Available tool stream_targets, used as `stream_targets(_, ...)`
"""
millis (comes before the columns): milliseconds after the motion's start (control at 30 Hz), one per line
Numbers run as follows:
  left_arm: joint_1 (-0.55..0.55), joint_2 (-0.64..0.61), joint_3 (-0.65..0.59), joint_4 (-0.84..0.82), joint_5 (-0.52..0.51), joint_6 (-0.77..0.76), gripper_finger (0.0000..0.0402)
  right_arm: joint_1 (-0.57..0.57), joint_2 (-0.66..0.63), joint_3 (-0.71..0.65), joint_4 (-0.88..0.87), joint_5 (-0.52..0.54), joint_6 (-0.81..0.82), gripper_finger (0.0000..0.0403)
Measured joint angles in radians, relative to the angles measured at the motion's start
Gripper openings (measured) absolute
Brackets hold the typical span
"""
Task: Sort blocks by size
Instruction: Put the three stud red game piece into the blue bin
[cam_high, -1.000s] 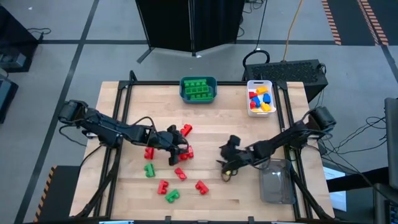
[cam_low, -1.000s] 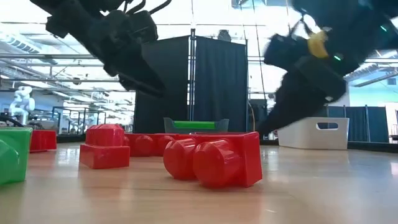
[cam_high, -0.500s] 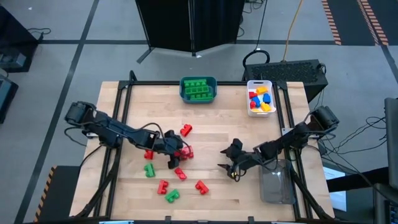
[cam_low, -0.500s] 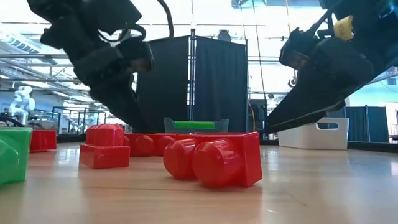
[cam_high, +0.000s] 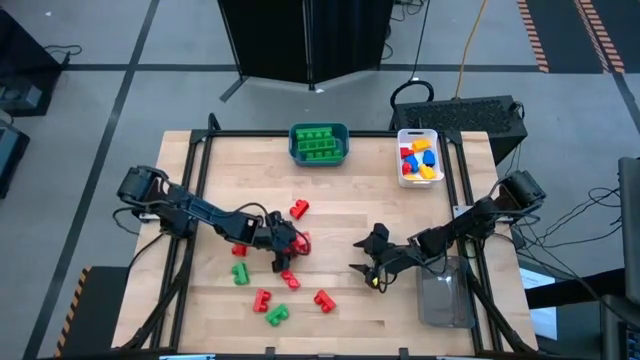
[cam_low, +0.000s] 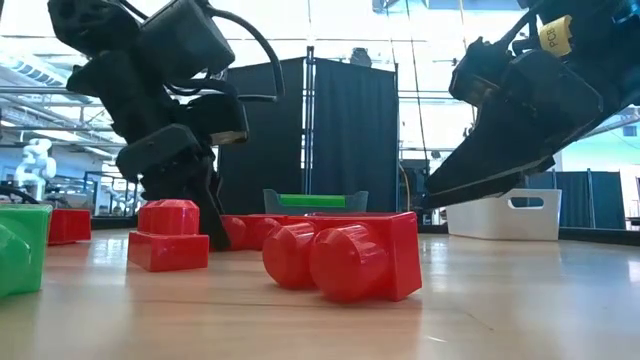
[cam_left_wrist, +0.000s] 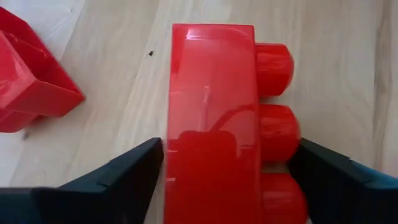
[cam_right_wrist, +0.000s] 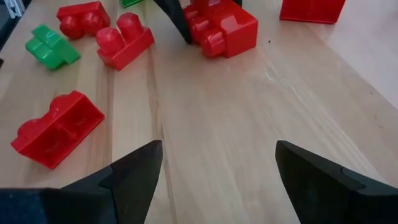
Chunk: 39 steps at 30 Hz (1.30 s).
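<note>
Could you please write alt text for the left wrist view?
A red block lies on its side on the wooden table, between the open left gripper's dark fingers. A second red block lies nearby.

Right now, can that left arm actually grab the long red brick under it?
Probably yes. The left gripper has its jaws open on either side of the long red brick, which lies on the table with nothing between.
</note>
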Motion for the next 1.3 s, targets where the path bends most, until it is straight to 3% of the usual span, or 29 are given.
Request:
stream_targets(267,0.009,-0.026,-0.003,0.0,-0.007,0.02,0.0237,0.0,0.0,0.0,0.007,0.0,-0.012,0.0299)
stream_targets(467,0.056,-0.049,0.004,0.026,0.004,0.056,0.0236,-0.001,0.0,0.0,0.006,0.0,-0.013,0.0299)
stream_targets(667,0.152,-0.126,0.081,-0.057,0.067,0.172,0.0236,-0.004,0.0,0.0,0.007,0.015,-0.025,0.0299)
stream_targets(933,0.389,-0.161,0.291,-0.314,0.09,0.468,0.0236,-0.02,0.001,0.0,0.003,0.019,-0.035,0.0299)
stream_targets(1167,0.637,-0.139,0.417,-0.286,0.192,0.711,0.0236,-0.025,0.001,0.0,-0.003,0.018,-0.036,0.0299)
stream_targets(1300,0.773,-0.098,0.46,-0.263,0.301,0.768,0.0236,-0.04,0.001,0.0,-0.002,0.017,-0.046,0.0299)
